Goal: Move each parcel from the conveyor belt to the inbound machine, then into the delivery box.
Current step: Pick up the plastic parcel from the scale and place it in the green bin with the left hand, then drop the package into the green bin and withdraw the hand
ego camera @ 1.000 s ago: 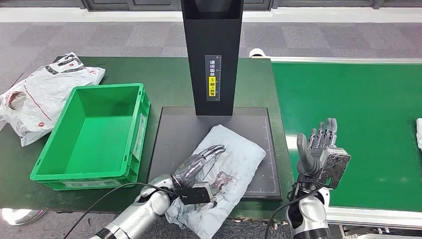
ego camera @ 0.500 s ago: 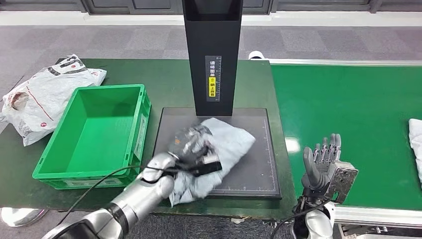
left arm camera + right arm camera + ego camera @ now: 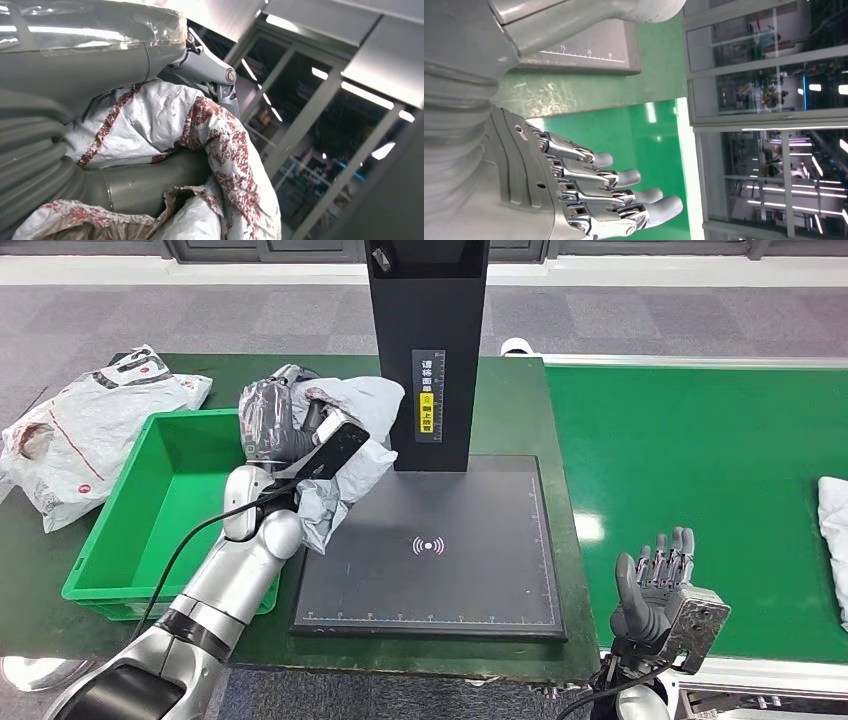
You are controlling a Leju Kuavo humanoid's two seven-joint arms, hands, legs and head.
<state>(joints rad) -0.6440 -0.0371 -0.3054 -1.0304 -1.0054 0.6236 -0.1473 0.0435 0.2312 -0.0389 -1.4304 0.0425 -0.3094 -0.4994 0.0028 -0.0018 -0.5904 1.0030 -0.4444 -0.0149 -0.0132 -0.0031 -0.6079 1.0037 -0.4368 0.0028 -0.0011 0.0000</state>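
The left hand grips a grey parcel and holds it raised in the air by the far right corner of the green box, beside the black post of the scanner; the parcel is off the scanner's dark plate, which suggests the scanning step is done and the drop into the box comes next. The right hand holds nothing, fingers apart and upright at the edge of the green belt, likely waiting for the next white parcel at the belt's far right.
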